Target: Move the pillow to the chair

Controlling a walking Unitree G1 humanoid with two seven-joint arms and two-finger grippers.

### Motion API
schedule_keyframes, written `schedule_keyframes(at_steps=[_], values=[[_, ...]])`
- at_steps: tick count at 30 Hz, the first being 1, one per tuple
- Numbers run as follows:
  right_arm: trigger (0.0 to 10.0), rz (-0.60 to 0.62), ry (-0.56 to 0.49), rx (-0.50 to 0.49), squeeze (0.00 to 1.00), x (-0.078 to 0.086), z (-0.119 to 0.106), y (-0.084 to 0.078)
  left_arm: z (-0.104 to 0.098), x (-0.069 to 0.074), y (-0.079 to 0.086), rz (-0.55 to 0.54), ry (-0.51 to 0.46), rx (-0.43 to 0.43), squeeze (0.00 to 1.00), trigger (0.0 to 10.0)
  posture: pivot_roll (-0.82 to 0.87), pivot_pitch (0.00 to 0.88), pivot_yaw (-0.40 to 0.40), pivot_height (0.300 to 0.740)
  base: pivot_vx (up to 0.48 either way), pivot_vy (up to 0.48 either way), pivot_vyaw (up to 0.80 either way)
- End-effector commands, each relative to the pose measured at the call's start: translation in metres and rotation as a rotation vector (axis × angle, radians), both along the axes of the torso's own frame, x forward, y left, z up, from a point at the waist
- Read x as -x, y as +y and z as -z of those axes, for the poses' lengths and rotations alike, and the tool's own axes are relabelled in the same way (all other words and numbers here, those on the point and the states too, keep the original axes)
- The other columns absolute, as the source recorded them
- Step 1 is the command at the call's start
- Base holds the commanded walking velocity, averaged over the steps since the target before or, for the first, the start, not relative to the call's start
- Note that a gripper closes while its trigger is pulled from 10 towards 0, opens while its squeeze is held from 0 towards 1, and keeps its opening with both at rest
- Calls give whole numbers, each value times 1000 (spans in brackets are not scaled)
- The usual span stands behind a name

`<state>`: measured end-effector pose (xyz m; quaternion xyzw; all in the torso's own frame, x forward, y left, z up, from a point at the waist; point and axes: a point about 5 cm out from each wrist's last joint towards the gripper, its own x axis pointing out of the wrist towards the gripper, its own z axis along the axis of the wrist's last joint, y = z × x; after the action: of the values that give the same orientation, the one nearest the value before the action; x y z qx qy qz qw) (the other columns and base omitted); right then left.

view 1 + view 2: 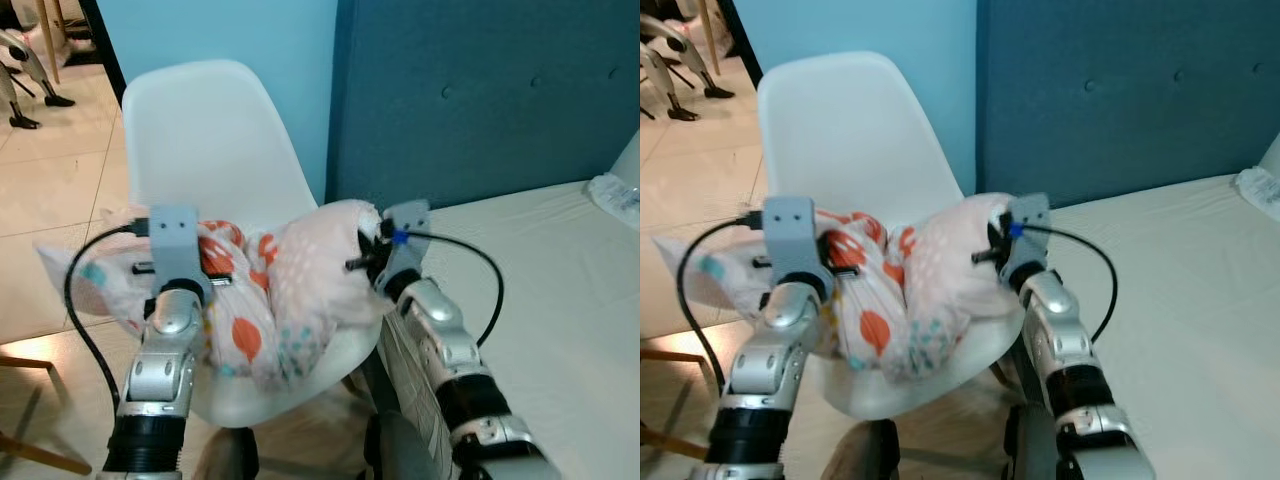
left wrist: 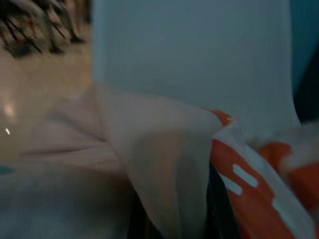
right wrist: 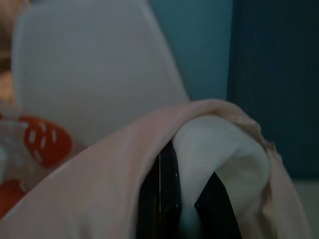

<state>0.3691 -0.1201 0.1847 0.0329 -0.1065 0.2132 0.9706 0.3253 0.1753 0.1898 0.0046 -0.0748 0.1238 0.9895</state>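
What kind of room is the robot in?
Probably a bedroom. A bed with a pale sheet stands against a padded blue headboard, and both grippers hold a spotted pillow over a white chair beside it.

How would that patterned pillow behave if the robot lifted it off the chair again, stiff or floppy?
Probably floppy: the pillow is bunched and folded over the white chair seat, with a corner drooping past the edge. Likely light too, since the left gripper and right gripper hold it by pinched fabric alone. It might sag or slide off once released.
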Motion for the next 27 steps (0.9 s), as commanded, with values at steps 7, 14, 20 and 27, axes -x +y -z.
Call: schedule_keyframes(at_steps=[7,14,20,27], values=[[10000,-45,-12,19,0,-6,3,-2,-17,16,17,-124,-99,-65,0,10000,85,239,-12,611,0,0,0],[10000,-41,299,229,0,-1,69,-9,103,27,29,-203,334,-16,0,10000,86,242,-39,611,0,0,0],[10000,140,329,263,0,-7,72,-27,144,26,14,-130,414,-1,0,10000,59,236,-57,611,0,0,0],[10000,178,318,280,0,-9,70,-30,145,18,8,-87,451,-7,0,10000,51,228,-47,611,0,0,0]])
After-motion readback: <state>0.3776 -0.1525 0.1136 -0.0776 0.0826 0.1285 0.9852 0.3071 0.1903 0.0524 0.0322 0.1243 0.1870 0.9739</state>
